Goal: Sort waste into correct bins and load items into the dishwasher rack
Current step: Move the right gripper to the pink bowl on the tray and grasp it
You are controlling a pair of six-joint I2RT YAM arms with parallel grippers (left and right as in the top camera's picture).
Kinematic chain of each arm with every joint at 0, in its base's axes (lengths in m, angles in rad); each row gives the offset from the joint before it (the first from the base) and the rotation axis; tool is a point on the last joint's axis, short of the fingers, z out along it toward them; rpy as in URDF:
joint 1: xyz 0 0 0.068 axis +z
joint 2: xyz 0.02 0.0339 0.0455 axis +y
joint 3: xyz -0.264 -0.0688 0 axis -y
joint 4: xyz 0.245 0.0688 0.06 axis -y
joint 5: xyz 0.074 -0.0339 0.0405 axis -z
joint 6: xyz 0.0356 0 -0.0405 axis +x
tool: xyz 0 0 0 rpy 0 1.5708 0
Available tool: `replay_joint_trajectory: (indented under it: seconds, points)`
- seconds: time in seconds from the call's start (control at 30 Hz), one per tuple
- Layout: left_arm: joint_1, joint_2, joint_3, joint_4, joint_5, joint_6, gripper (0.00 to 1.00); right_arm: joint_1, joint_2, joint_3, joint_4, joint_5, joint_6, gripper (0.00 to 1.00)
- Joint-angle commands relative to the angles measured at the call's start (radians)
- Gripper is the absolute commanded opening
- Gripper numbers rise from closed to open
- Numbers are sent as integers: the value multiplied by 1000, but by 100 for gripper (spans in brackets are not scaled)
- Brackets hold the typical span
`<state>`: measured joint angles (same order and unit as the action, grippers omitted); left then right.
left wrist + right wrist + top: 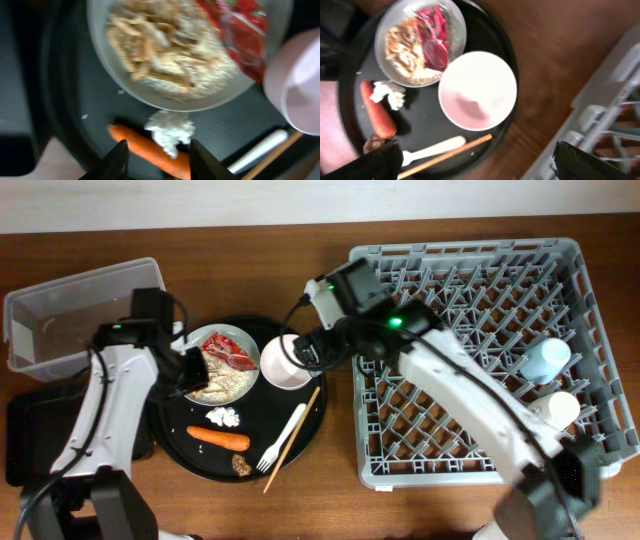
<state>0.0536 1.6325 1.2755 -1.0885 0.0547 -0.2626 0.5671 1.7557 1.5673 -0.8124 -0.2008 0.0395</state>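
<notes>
Left hand (160, 162), open and empty, hovers above the tissue wad (170, 130) and carrot (135, 142), which lie close together, so closing there could catch both. Right hand (480, 165), spread wide and empty, hangs over the white bowl (477, 90). With both arms above one round tray (175, 435), a clash seems the likelier fault. Counted on the tray: one plate (379, 40) bearing scraps (225, 383) and one red wrapper (232, 350), one bowl, one fork (435, 149), one brown lump (241, 464), and chopsticks (465, 146), number unclear. The rack (480, 248) holds two cups, light-blue cup (545, 360) and white cup (560, 410). Two bins, clear tub (60, 300) and flat black tray (25, 430), stand at the worktop's (340, 510) left.

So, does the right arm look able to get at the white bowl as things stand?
Probably yes: the right gripper hangs open over the white bowl, with nothing covering it.
</notes>
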Motion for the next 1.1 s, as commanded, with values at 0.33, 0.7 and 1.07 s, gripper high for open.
replay_joint_trajectory:
  seconds: [0.33,0.7,1.07]
  points:
    - [43,-6,3,-7,-18,-13,40,21,335,7,114,48,161,78]
    - [43,-6,3,-5,-18,-13,40,33,359,41,95,71,183,20]
    - [43,-6,3,-5,-18,-13,40,-4,229,378,-265,443,183,4]
